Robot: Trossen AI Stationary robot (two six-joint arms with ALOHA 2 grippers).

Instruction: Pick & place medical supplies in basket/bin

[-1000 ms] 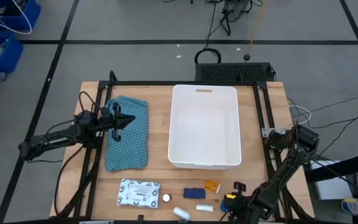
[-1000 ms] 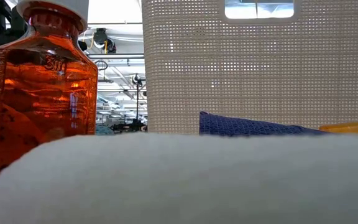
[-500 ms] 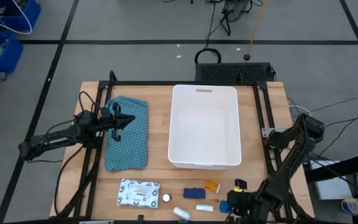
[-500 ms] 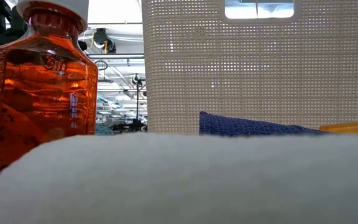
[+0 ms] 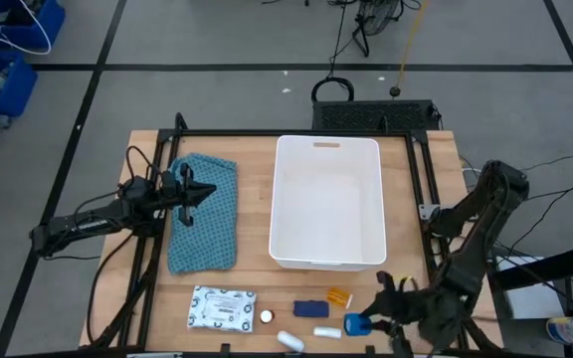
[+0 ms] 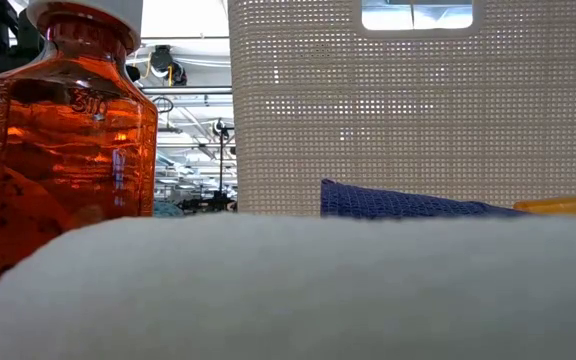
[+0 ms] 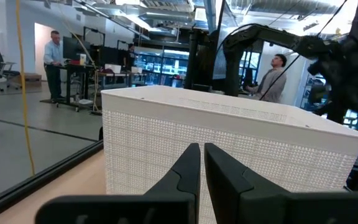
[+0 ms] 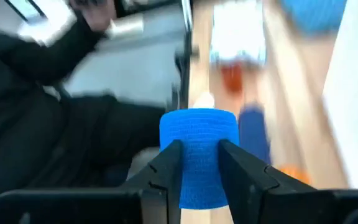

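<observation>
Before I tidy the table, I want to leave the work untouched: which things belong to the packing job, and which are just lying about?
Belongs to the job:
white bin
blue roll, held in the right hand
printed packet
orange pill bottle
dark blue piece
white tubes

Just lying about:
teal cloth, under the shut left hand

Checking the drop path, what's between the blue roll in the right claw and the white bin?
In the high view, the right claw grips the blue roll. Between it and the white bin lie only bare wood and the small orange pill bottle.
</observation>
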